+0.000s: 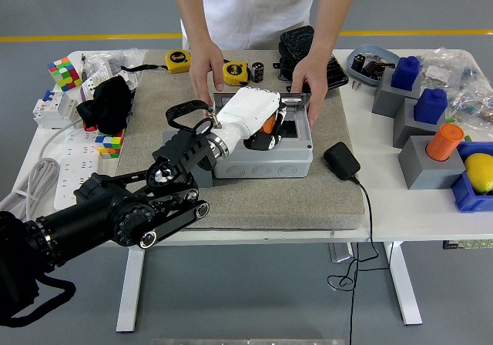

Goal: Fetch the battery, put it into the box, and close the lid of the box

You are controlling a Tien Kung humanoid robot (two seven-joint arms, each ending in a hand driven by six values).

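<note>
Gripping the orange battery (267, 125), left hand (258, 118) over open grey box (262, 160), battery's axis unclear

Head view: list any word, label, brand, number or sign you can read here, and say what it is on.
No text can be read in this view.
Yellow tape measures: dark round labels, print too small to read.
Small black can: markings too blurred to read.
Strip at the table edge: print too small to read.
Grey box: no lettering visible.
</note>
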